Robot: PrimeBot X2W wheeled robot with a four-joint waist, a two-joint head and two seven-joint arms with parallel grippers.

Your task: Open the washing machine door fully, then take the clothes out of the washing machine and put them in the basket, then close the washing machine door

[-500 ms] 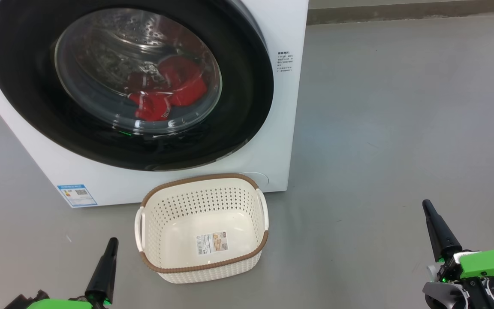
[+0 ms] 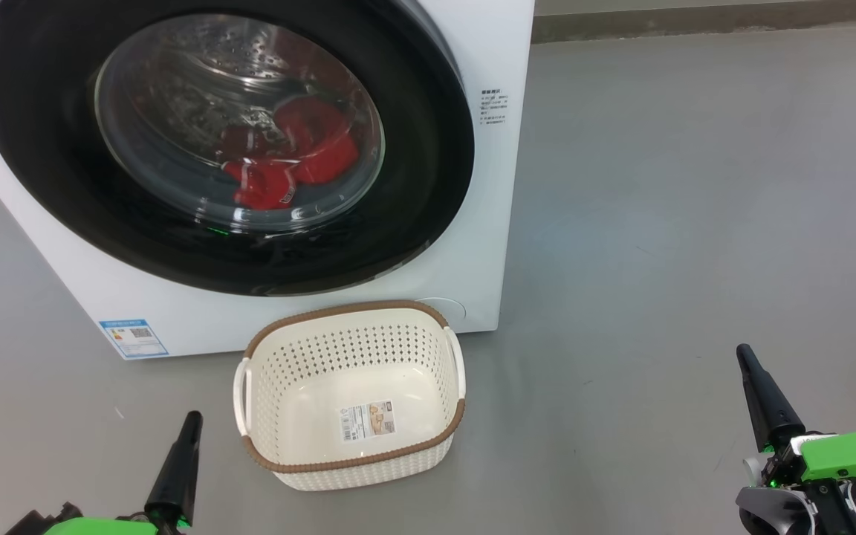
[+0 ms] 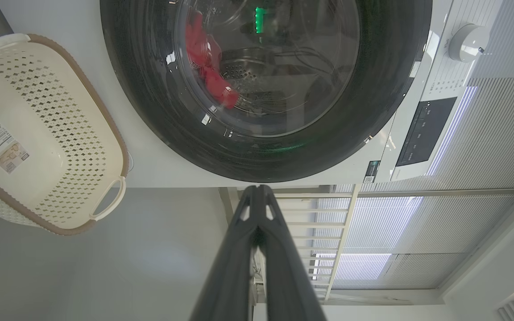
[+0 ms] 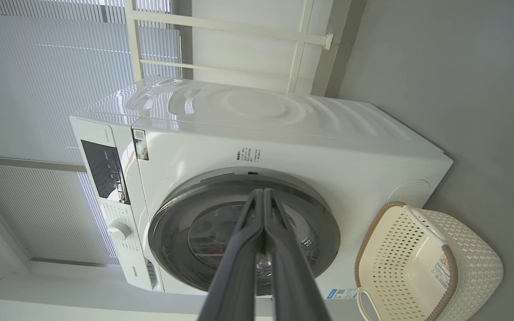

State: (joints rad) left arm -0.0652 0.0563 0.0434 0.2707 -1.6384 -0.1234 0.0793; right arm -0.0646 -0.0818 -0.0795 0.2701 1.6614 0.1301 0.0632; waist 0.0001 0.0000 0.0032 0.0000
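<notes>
No real arm shifts: the right gripper (image 2: 744, 354) and the left gripper (image 2: 193, 420) have stayed in place, both jaws pressed together and empty, so the round glossy black washing machine door (image 2: 41, 148) stays shut over the bright red fabric clothes (image 2: 294, 160), and the near cream perforated plastic basket (image 2: 346, 307) is empty.

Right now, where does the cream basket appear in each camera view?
Head view: basket at bottom centre.
Left wrist view: basket at left edge, cropped.
Right wrist view: basket in lower right corner.
Shared landmark: the round black washing machine door next to it.
</notes>
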